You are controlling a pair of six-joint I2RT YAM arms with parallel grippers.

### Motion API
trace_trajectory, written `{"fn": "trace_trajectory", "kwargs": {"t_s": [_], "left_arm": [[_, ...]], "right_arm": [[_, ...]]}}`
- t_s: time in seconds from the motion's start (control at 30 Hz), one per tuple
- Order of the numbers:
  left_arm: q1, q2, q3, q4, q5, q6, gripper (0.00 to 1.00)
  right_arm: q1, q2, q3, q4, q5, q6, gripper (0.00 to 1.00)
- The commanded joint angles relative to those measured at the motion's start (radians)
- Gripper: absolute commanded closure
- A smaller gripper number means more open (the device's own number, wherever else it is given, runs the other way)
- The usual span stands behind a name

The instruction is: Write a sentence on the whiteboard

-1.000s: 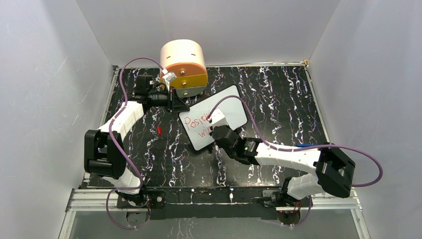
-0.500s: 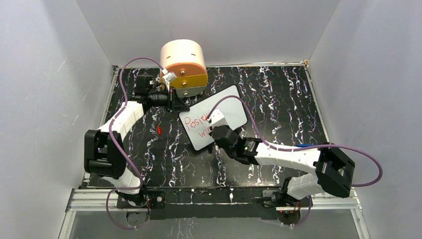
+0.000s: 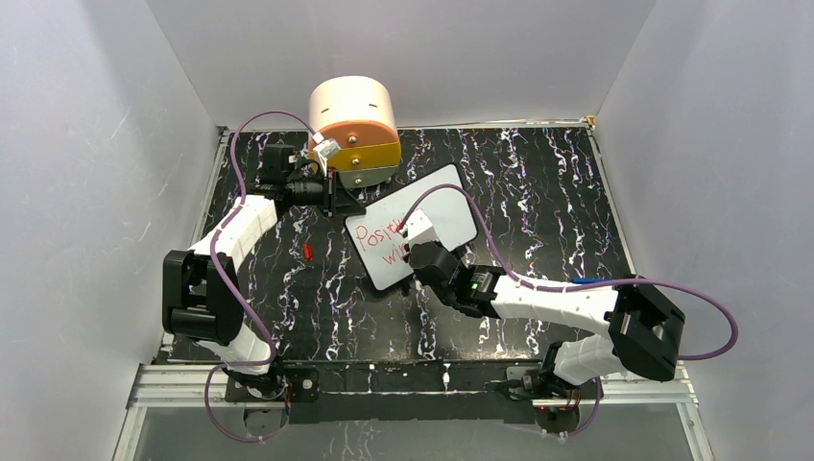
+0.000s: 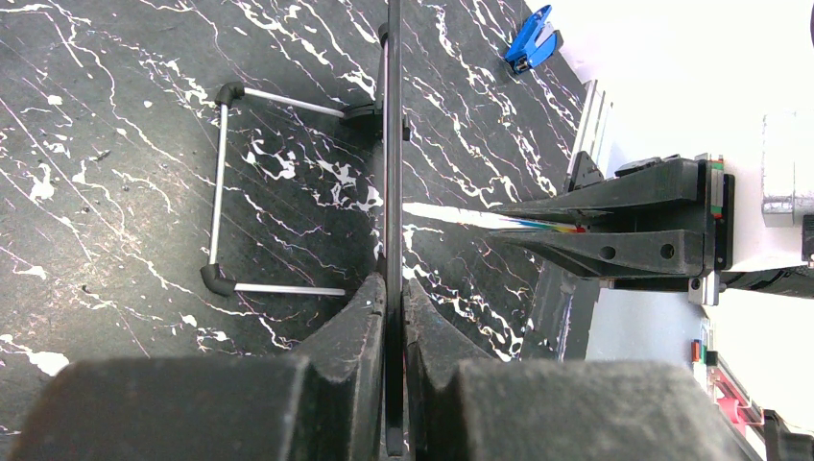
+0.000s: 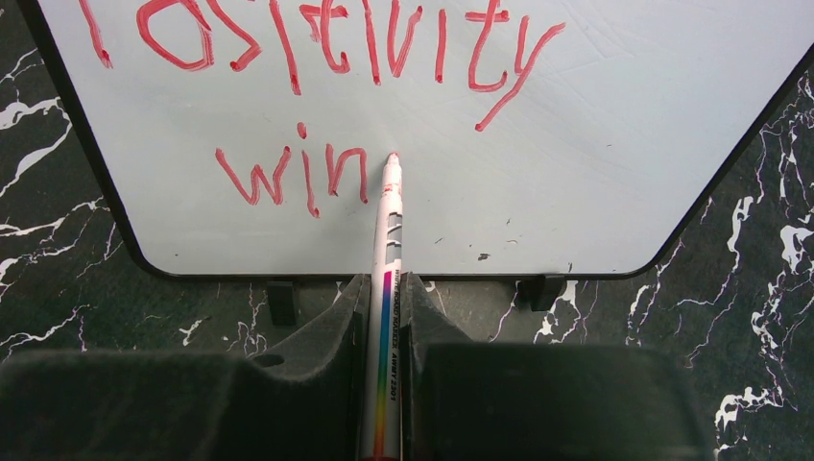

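Whiteboard [image 5: 595,163] stands on the surface [image 5: 758,250], edge pinched by the left gripper [image 4: 394,288]. Right gripper [image 5: 384,288] grips the marker [image 5: 391,211], tip touching just right of "win" in the sentence [image 5: 317,58]; next letter goes rightward.

- Overhead view: bright, even light from above. The pale walls [image 3: 86,192] glow softly and the black tabletop [image 3: 538,192] shows only faint, soft shadows.
- Left wrist view: the top right corner is blown out to white. The left claw [image 4: 392,288], close to the lens, is dark and blurred.
- Right wrist view: the whiteboard [image 5: 595,144] and pen [image 5: 389,221] are sharp. The right claw [image 5: 384,283] is dim and soft.
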State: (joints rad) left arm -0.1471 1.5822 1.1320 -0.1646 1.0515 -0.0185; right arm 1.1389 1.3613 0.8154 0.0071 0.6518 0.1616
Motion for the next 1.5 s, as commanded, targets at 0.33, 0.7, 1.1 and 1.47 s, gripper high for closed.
{"fn": "trace_trajectory", "kwargs": {"t_s": [0.33,0.7,1.1,1.47], "left_arm": [[-0.008,0.038,-0.012,-0.066,-0.086,0.034,1.0],[-0.008,0.037,-0.012,-0.067,-0.087,0.034,1.0],[-0.008,0.035,-0.014,-0.065,-0.09,0.034,1.0],[-0.008,0.035,-0.014,-0.066,-0.091,0.034,1.0]], "right_arm": [[-0.004,-0.008,0.029,0.078,0.018,0.021,1.0],[-0.004,-0.019,0.024,0.092,0.021,0.02,1.0],[-0.004,-0.03,0.018,0.095,0.006,0.013,1.0],[-0.004,-0.02,0.027,0.037,-0.03,0.016,1.0]]}}
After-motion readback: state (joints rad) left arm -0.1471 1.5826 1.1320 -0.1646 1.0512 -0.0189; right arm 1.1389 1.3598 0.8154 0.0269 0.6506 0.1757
